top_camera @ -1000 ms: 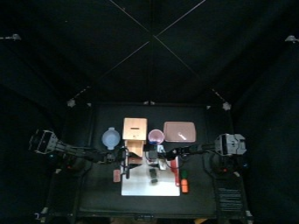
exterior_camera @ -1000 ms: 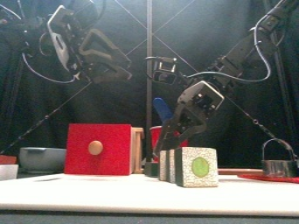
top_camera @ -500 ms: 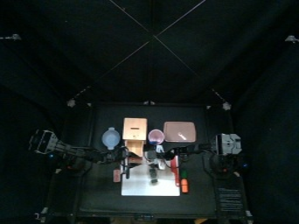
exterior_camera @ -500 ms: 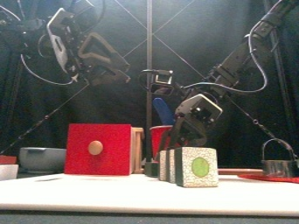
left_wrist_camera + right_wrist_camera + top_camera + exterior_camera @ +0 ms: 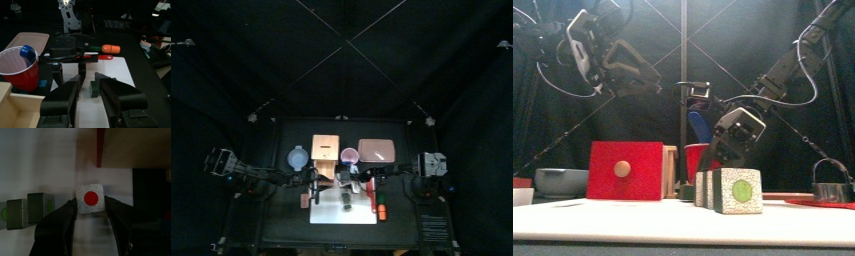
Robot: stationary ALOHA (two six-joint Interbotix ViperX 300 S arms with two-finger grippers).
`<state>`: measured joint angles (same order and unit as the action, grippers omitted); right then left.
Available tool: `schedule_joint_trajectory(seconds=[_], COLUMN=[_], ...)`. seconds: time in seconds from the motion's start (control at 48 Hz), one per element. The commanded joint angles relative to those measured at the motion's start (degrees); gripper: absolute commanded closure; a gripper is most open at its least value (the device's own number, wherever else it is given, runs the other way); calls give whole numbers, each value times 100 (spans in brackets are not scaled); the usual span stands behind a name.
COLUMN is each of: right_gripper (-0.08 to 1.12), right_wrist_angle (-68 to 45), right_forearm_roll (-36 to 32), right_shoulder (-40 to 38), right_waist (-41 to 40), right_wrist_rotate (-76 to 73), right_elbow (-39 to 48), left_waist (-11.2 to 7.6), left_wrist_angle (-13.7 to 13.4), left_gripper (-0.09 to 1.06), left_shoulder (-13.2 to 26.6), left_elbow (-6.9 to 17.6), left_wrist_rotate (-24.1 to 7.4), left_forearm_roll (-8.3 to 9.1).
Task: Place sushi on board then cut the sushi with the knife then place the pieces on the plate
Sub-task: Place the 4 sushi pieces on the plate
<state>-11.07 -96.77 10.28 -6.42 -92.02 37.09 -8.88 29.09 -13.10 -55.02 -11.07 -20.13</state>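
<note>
Our right gripper [image 5: 89, 201] has lowered since a second ago. Our left gripper [image 5: 87, 82] hangs high, jaws apart. The sushi roll [image 5: 734, 190], with a speckled white face and green centre, stands on the white board [image 5: 331, 212]. The right jaws are closed on the red-centred piece [image 5: 89, 197].

The sushi roll [image 5: 727, 190] has dark green sides and a pale, speckled end face with a round green centre. In the right wrist view, one piece [image 5: 89, 198] shows a white speckled face with a red dot, and the blocks [image 5: 17, 211] beside it are dark green. The board [image 5: 331, 212] is white. The wooden box [image 5: 625, 170] has a red drawer front with a pale round knob. The cup [image 5: 698, 160] is red and the knife [image 5: 699, 124] in it is blue. The bowl [image 5: 560, 181] is blue-grey, the tray [image 5: 376, 150] pink, the cutter [image 5: 831, 190] silvery and the desk [image 5: 278, 215] black.
</note>
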Motion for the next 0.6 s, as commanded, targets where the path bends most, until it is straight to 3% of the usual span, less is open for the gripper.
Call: schedule_joint_trajectory(seconds=[0.021, 0.354, 0.604], right_gripper=[33, 33, 33], right_wrist_angle=[9, 237, 1125], right_forearm_roll=[176, 457, 545], right_shoulder=[-677, -2312, -2883], right_waist=[114, 229, -264], right_wrist_rotate=[0, -9, 0], right_elbow=[149, 1564, 2136], left_waist=[18, 9, 18], left_wrist_angle=[62, 62, 62], left_gripper=[25, 25, 25], left_shoulder=[-70, -70, -70], left_elbow=[70, 70, 88], left_wrist_rotate=[0, 0, 0], left_forearm_roll=[-9, 0, -9])
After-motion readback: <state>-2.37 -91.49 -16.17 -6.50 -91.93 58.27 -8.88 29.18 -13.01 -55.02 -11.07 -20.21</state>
